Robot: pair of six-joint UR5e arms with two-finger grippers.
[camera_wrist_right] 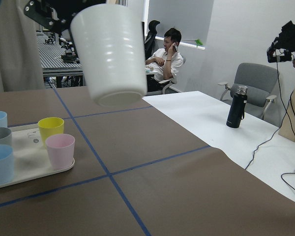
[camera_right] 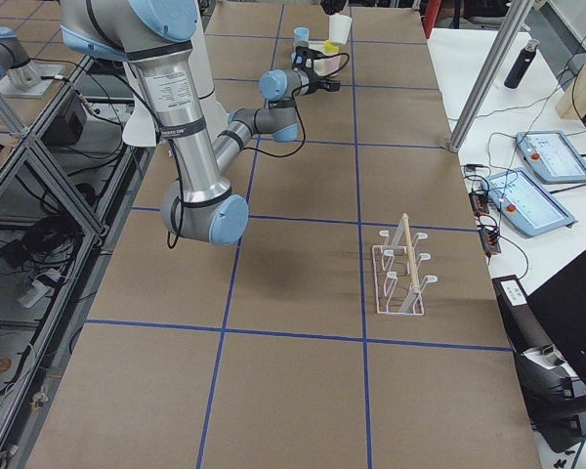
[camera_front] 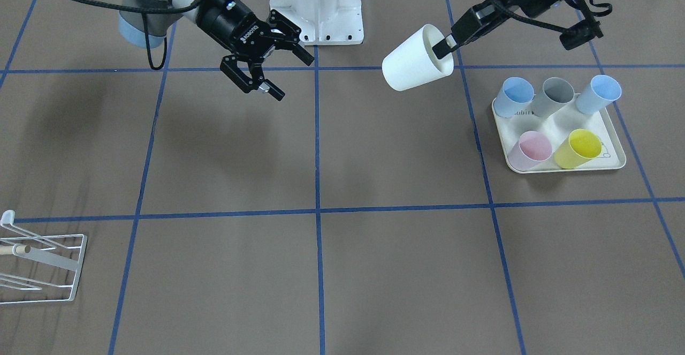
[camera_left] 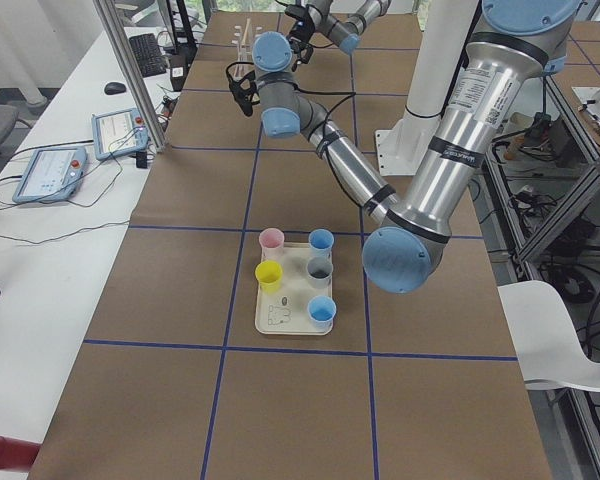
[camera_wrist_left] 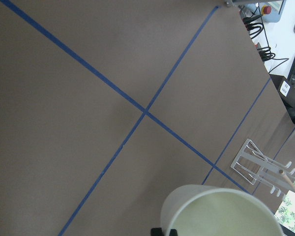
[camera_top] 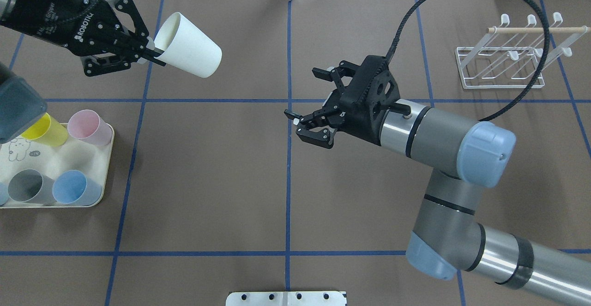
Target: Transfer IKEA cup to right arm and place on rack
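Note:
My left gripper [camera_top: 150, 53] is shut on the rim of a white IKEA cup [camera_top: 189, 52] and holds it in the air, tilted, its base towards the table's middle. The cup also shows in the front view [camera_front: 415, 60], the left wrist view [camera_wrist_left: 221, 211] and the right wrist view [camera_wrist_right: 110, 51]. My right gripper [camera_top: 307, 97] is open and empty, above the table's middle and pointed towards the cup, well apart from it. It also shows in the front view [camera_front: 286, 71]. The white wire rack [camera_top: 505, 61] with a wooden dowel stands at the far right, empty.
A cream tray [camera_top: 99, 190] at the left holds yellow [camera_top: 44, 130], pink [camera_top: 90, 126], grey [camera_top: 27, 187] and blue [camera_top: 74, 188] cups. A white arm base plate [camera_front: 317, 7] sits at the robot's side. Blue tape lines cross the brown table.

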